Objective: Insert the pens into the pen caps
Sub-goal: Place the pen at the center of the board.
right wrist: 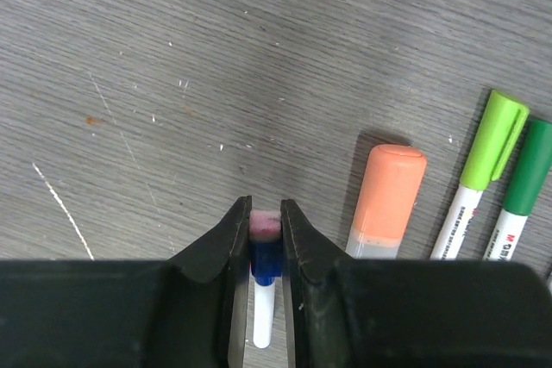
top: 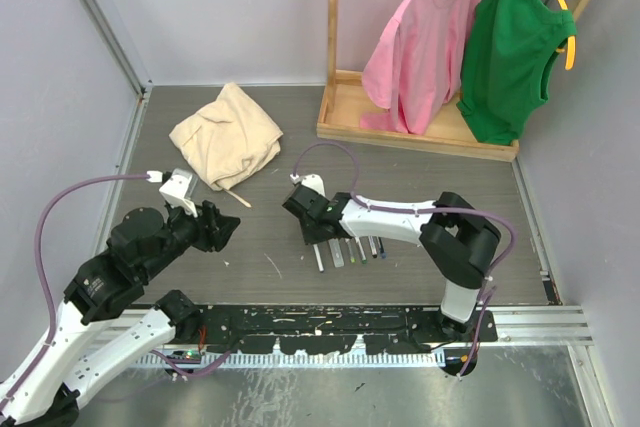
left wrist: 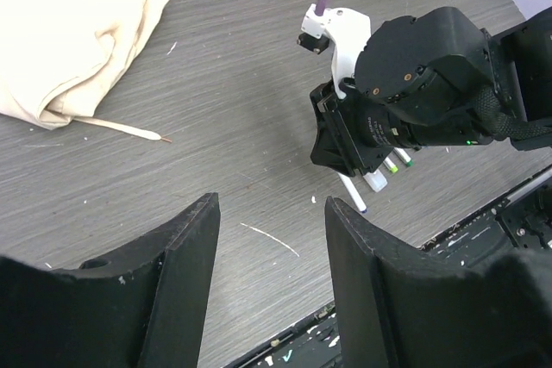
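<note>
The right gripper (right wrist: 265, 211) is pinching a blue-collared pen (right wrist: 263, 316) that is lying on the grey table (right wrist: 216, 58) just beside the orange-capped pen (right wrist: 385, 196), parallel to it but not touching. The jaws are standing narrow, pressing on both sides of the blue collar, with a pinkish end showing between them and the white barrel trailing back under the wrist. Whether that blue-and-pink part is a cap or a bare tip cannot be told.

On the far side of the orange-capped pen from the held one, a light green pen (right wrist: 493, 140) and a dark green pen (right wrist: 528, 174) are lying close together, both seemingly capped. The left gripper (left wrist: 272, 204) is hovering well apart from the orange-capped pen, on the left arm's side, its jaws partly open and holding nothing. A beige cloth (top: 228, 135) is sitting farther back from that pen.

The held pen is likely handling as a light, stiff plastic rod, smooth and round, so it is prone to rolling or twisting in a shallow pinch. Gripping at the collar is leaving the long barrel free to swing. Taking hold nearer mid-barrel, square across it, would probably be steadier for pushing into a cap, which looks to need only a gentle axial press.
</note>
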Controlling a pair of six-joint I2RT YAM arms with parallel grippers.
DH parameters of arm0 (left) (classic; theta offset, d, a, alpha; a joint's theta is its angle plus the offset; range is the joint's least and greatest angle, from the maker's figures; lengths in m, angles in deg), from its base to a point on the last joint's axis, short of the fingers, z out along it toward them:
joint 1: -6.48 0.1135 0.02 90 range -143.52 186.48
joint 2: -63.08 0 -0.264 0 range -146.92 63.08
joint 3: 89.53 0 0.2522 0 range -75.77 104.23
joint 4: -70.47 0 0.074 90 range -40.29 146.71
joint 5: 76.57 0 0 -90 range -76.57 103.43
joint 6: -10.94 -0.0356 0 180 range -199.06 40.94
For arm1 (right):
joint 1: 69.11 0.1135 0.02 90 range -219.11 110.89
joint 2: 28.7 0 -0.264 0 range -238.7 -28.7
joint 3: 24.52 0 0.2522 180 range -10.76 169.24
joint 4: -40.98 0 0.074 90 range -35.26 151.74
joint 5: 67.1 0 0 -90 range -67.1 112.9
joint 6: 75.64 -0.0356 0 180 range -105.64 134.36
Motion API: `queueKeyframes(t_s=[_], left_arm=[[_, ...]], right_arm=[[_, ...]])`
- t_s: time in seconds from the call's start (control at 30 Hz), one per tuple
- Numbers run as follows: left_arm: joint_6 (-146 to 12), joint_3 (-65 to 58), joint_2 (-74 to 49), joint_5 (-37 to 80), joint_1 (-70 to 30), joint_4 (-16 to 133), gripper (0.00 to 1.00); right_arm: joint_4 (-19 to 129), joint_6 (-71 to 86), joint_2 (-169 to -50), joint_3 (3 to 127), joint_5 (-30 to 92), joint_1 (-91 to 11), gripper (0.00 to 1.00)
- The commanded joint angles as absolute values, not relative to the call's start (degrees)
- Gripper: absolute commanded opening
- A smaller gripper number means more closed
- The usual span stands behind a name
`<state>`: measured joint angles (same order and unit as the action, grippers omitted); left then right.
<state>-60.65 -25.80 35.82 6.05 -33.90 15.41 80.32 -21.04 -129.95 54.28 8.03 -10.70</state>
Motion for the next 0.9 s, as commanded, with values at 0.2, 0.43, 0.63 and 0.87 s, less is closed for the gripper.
queueKeyframes(t_s=[0.2, 0.43, 0.63, 0.87], left_arm=[[-59.9, -26.1, 35.9, 6.0, -33.7, 16.6, 0.53], [-59.7, -26.6, 35.9, 6.3, -33.6, 16.7, 0.53], [-59.3, -27.2, 36.4, 5.9, -33.7, 16.8, 0.53], [-59.3, -28.0, 35.9, 5.5, -33.7, 17.7, 0.53]], right_arm=[[79.3, -23.6, -131.9, 55.6, 6.7, -10.8, 0.26], [78.9, -23.9, -132.8, 55.3, 7.0, -10.8, 0.34], [78.4, -23.1, -131.0, 55.6, 7.3, -10.8, 0.4], [74.7, -16.2, -121.8, 55.7, 9.2, -10.7, 0.57]])
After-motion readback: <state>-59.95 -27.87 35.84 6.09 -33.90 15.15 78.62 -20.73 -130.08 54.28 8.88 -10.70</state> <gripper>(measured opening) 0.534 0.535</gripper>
